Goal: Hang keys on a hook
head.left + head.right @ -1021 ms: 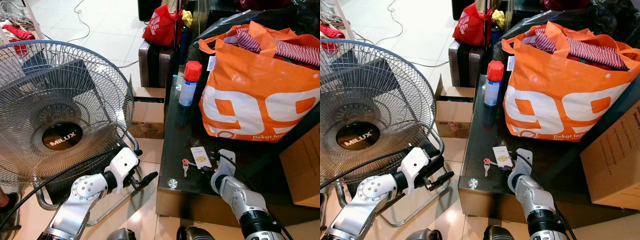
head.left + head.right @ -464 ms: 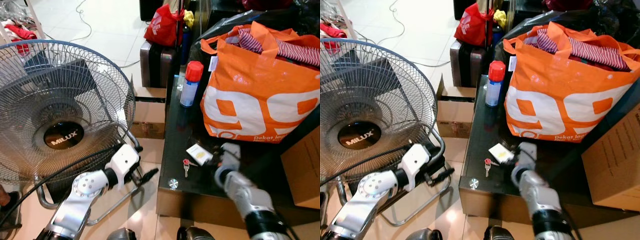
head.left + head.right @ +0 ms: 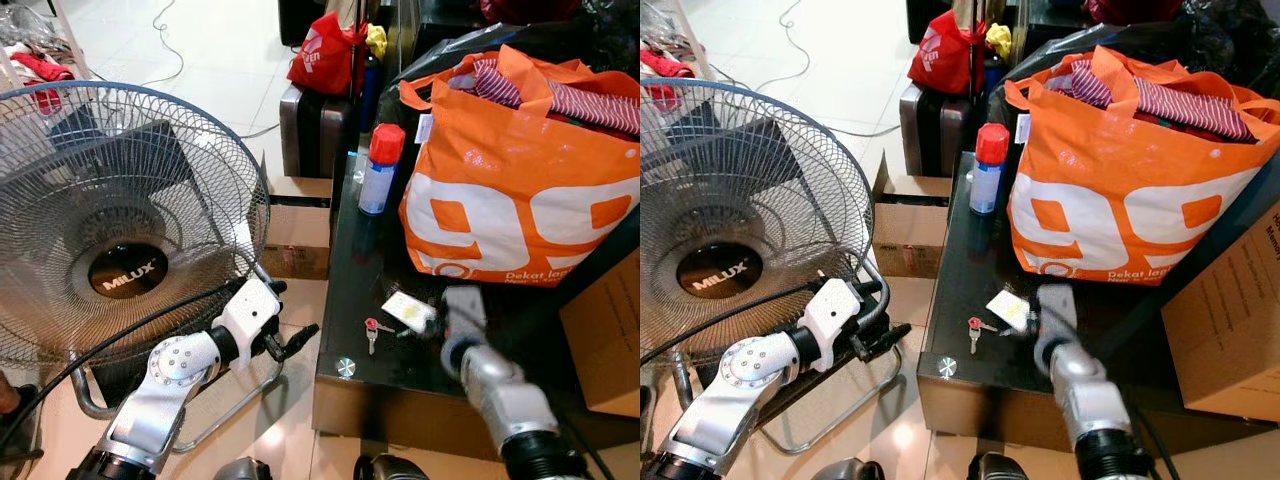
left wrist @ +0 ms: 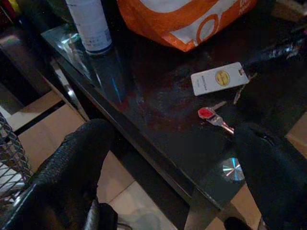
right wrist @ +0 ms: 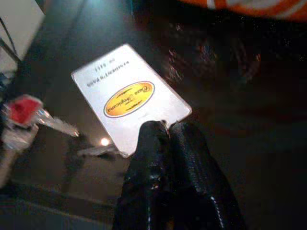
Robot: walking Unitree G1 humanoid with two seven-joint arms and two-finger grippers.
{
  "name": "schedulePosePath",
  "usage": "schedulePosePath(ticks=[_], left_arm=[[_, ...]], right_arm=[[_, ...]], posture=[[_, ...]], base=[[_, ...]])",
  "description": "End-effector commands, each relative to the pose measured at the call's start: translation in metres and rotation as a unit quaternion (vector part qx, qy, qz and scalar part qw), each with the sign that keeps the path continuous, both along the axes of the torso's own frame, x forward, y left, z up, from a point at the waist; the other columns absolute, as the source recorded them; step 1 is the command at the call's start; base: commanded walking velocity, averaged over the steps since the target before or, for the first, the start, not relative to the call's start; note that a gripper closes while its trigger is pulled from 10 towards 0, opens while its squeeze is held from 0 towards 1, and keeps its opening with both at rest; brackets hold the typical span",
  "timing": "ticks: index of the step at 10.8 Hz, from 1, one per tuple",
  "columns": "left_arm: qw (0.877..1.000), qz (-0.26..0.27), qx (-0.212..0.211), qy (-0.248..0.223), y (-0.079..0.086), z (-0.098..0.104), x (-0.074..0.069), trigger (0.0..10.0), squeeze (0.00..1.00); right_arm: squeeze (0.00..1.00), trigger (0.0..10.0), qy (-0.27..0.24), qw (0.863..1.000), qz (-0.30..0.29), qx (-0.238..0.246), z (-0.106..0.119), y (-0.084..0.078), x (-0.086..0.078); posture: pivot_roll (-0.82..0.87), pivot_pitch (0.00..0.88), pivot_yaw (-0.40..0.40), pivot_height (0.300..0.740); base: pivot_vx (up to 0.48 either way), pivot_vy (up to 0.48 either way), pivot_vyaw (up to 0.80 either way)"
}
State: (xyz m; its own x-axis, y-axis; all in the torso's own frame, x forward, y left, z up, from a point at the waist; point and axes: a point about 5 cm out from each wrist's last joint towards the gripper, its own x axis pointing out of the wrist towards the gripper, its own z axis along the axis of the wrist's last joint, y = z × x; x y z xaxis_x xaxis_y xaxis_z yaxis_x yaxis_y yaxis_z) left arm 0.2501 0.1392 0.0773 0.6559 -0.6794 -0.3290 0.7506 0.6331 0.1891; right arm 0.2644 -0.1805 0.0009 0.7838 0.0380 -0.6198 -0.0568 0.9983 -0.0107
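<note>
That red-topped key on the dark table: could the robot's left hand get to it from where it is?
Probably yes. The left hand is open, beside the table's edge, and the key lies near that edge with nothing between.

1 fan (image 3: 125,225), 1 spray can (image 3: 379,168), 1 orange bag (image 3: 510,190), 1 red bag (image 3: 325,50), 1 white tag (image 5: 128,98), 1 red-headed key (image 4: 211,116), 2 cardboard boxes: (image 3: 295,240) & (image 3: 605,335).
</note>
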Motion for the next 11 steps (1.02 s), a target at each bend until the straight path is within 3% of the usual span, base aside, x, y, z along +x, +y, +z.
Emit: schedulePosePath(ticks=[1, 2, 3, 4, 11], left_arm=[[1.0, -0.011, 0.011, 0.014, 0.0007, -0.0046, -0.0043, 10.0, 0.0], [1.0, -0.013, 0.012, 0.015, 0.0014, -0.0048, -0.0047, 10.0, 0.0], [1.0, -0.013, 0.013, 0.016, 0.0019, -0.0049, -0.0051, 10.0, 0.0], [1.0, -0.015, 0.014, 0.018, 0.0032, -0.0053, -0.0065, 10.0, 0.0], [0.999, -0.024, 0.017, 0.025, 0.0048, -0.0047, -0.0091, 10.0, 0.0]], right_arm=[[0.0, 0.0, -0.006, 1.0, -0.012, -0.012, -0.0033, -0.0027, 0.0017], [0.0, 7.4, -0.002, 1.0, -0.017, -0.02, -0.0067, -0.0032, 0.0011], [0.0, 10.0, -0.003, 1.0, -0.017, -0.022, -0.0073, -0.0031, 0.0013], [1.0, 10.0, -0.014, 1.0, -0.022, -0.009, -0.0057, -0.0046, 0.0012], [1.0, 10.0, -0.021, 1.0, -0.013, 0.018, -0.0103, -0.0068, 0.0034]], posture=[[-0.1, 0.063, 0.001, 0.74], [-0.1, 0.064, 0.001, 0.74], [-0.1, 0.064, 0.002, 0.74], [-0.1, 0.063, 0.002, 0.74], [-0.09, 0.098, 0.008, 0.74]], base=[[0.0, 0.0, 0.0], [0.0, 0.0, 0.0], [0.0, 0.0, 0.0], [0.0, 0.0, 0.0], [0.0, 0.0, 0.0]])
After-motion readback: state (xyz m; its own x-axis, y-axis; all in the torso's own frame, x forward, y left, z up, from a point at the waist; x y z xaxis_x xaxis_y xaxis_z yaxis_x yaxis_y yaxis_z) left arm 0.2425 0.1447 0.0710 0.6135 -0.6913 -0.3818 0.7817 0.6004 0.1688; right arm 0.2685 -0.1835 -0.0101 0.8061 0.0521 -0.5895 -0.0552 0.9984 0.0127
